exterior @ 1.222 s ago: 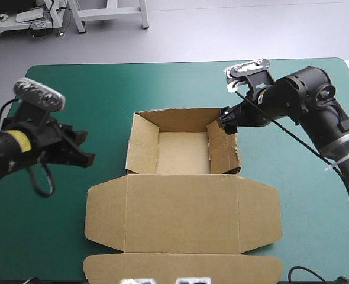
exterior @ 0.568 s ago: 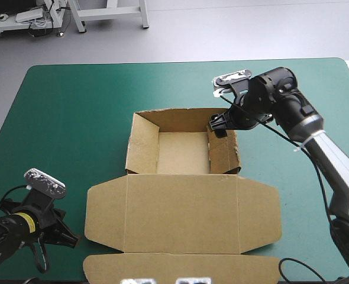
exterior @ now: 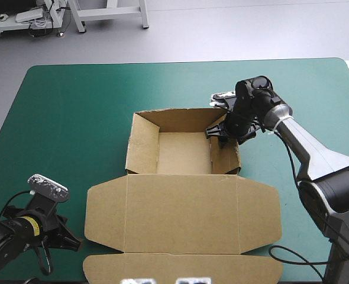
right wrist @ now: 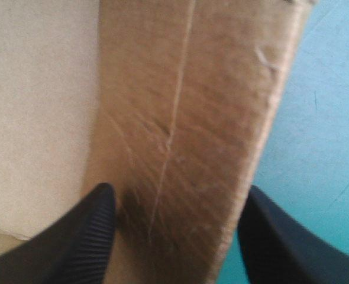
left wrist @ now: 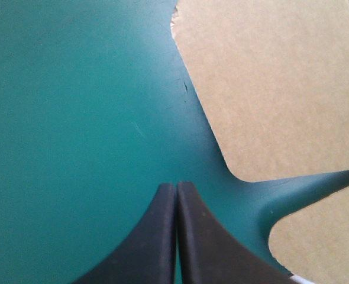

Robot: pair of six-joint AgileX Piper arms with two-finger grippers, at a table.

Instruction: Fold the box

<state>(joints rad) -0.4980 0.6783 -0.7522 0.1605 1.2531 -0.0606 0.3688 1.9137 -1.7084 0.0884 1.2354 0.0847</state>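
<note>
Right gripper (right wrist: 177,192) spread, 2 fingers (right wrist: 86,236) straddling right wall of box (exterior: 183,216); left gripper (left wrist: 176,186) pressed together above teal-green cover (left wrist: 74,118).

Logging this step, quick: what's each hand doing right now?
Left hand: closed, holding nothing.
Right hand: open, astride the right wall of the box.

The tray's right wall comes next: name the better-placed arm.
Right. The right gripper is open astride the box's right wall, one finger inside, one outside. The left gripper is shut over the teal-green cover by the lid's left flap, away from it.
</note>
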